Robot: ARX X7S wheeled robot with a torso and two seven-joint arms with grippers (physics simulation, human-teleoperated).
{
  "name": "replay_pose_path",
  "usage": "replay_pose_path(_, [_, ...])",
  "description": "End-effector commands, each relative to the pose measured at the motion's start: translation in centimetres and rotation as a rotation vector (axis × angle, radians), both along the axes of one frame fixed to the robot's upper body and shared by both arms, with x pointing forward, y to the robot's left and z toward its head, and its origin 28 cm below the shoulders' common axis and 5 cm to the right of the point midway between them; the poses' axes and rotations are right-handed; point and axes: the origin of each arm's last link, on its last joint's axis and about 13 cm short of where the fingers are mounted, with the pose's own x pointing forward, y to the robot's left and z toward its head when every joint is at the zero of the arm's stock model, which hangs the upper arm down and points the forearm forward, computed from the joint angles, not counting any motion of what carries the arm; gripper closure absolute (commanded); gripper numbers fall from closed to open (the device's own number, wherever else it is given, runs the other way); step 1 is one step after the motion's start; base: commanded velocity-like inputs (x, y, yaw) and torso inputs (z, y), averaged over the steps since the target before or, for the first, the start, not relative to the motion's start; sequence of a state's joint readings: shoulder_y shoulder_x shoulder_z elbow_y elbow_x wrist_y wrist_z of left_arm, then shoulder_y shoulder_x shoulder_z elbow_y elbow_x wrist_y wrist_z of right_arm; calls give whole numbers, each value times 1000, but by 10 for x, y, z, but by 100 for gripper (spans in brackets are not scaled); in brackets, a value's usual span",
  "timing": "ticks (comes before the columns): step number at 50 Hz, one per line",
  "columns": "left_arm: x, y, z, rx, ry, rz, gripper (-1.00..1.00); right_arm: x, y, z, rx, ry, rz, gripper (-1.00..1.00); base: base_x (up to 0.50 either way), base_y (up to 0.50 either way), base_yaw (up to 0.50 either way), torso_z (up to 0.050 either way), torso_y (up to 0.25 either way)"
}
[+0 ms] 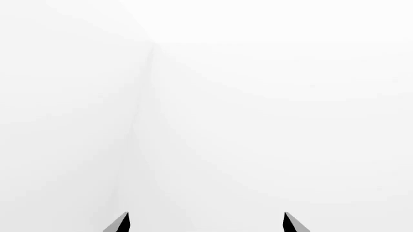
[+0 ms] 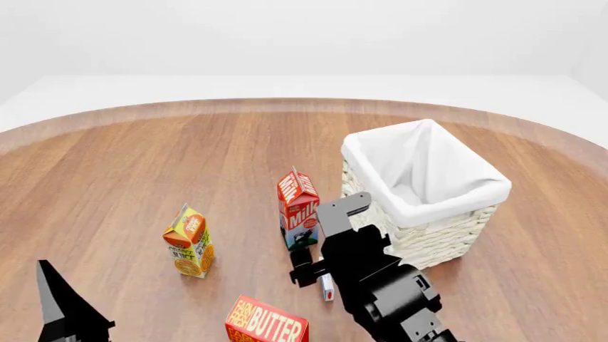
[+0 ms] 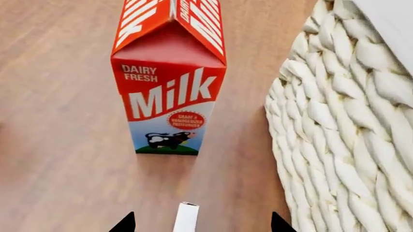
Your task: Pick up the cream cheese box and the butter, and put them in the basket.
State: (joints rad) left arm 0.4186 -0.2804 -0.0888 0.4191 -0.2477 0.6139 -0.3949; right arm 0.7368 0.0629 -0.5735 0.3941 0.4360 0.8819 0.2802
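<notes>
The cream cheese box [image 3: 185, 218] is a thin white slab standing on edge on the wood table, between the tips of my right gripper [image 3: 201, 225]. That gripper is open and its fingers stay apart from the box. From the head camera the cream cheese box [image 2: 327, 286] shows just under the right gripper [image 2: 306, 265], close to the basket [image 2: 446, 214]. The red-orange butter [image 2: 268, 323] lies at the near edge, left of the right arm. My left gripper [image 1: 206, 223] is open and faces only blank white; in the head view the left gripper [image 2: 59, 308] hangs at the lower left.
A red-and-white milk carton [image 3: 169, 87] stands straight ahead of the right gripper, beside the basket's wicker wall [image 3: 348, 140]. An orange juice carton [image 2: 188, 242] stands further left on the round wooden table [image 2: 142, 164].
</notes>
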Motion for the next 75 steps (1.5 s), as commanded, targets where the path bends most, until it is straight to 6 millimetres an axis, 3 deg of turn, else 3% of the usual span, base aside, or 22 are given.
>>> replay_pose_path(1, [0, 0, 0, 0, -1, 2, -100, 1, 1, -6, -5, 16, 1, -100, 0, 0, 0, 0, 0])
replay_pose_path(75, [3, 2, 0, 0, 3, 9, -100, 2, 5, -41, -29, 92, -9, -100, 0, 0, 0, 0, 0])
